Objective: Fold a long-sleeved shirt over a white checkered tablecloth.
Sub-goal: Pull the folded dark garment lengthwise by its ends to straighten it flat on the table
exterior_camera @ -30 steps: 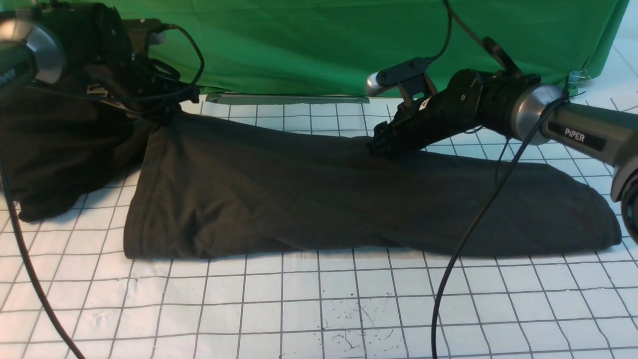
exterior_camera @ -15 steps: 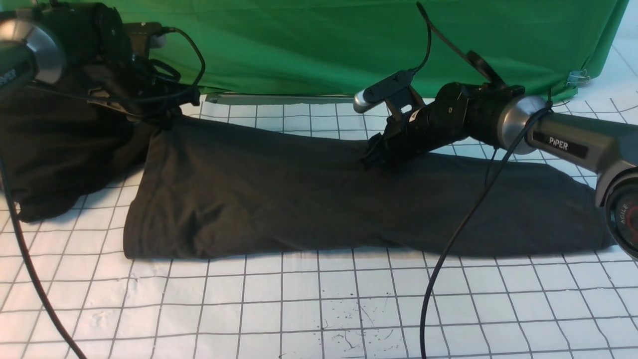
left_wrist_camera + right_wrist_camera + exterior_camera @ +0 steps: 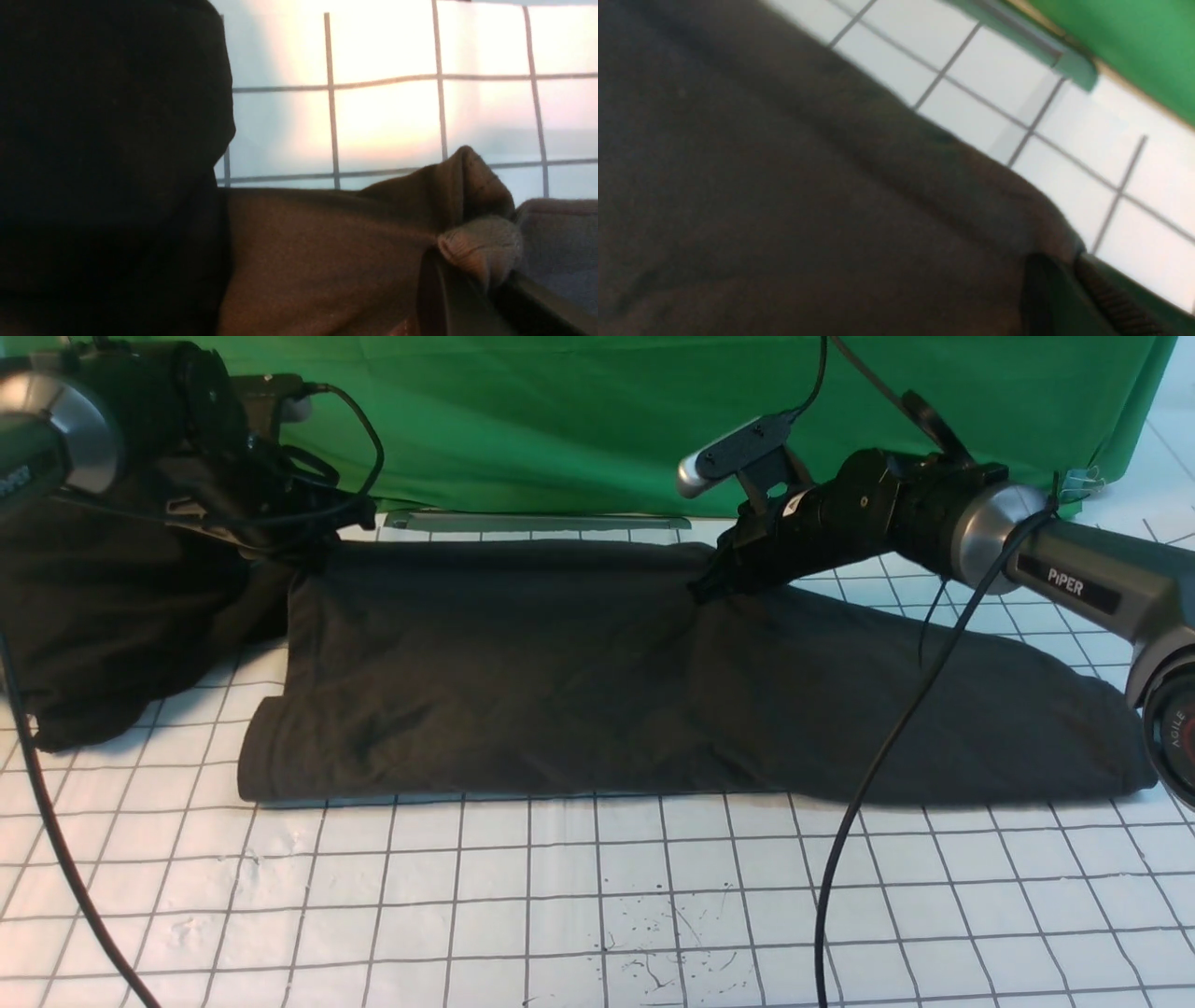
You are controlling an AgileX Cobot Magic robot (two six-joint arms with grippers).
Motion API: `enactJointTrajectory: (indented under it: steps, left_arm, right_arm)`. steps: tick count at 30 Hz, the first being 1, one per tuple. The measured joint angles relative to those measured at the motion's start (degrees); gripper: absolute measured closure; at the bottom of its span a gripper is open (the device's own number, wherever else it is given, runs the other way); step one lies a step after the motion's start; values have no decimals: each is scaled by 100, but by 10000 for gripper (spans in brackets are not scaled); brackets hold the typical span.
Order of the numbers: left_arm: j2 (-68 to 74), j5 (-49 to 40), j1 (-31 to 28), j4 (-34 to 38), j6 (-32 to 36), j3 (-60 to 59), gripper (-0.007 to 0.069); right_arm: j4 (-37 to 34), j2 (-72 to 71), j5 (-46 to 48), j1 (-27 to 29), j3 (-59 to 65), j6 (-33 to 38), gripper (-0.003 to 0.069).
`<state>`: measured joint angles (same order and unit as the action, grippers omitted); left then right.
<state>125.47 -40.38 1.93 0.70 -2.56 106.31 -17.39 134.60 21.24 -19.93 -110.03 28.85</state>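
Fingers (image 3: 441, 298) of left gripper (image 3: 316, 549) clamped on shirt (image 3: 579, 681) far edge, left end. Right gripper (image 3: 707, 590) pinches same edge mid-span. Near edge on tablecloth (image 3: 597, 896).

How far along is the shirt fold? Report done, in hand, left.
Done: the long-sleeved shirt lies as a long band on the white checkered tablecloth. In hand: the left hand and right hand are shut on its far edge, holding it up. Left: probably bringing that edge over to the near edge, then folding crosswise.
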Motion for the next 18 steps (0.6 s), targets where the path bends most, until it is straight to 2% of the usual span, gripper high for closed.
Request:
enactJointTrajectory:
  steps: [4,6,9,12,15,16,18]
  left_arm:
    - [0,50,0,6,0,0,602]
    - [0,69,0,-34,-6,0,580]
    - [0,93,0,-70,-83,0,468]
    - [-8,110,5,-392,-181,22,322]
    - [-49,24,5,-601,-195,60,220]
    - [-132,-72,5,-707,-195,73,157]
    - [-298,-238,5,-741,-209,111,98]
  right_arm:
    - [0,4,-36,0,0,63,593]
    - [0,4,-68,0,0,70,533]
    - [17,4,-69,0,0,75,353]
    - [66,-16,358,0,-101,-4,262]
    - [222,-118,927,0,-198,-224,270]
    - [400,-284,1318,7,-274,-431,300]
    - [693,-548,1798,39,-373,-641,363]
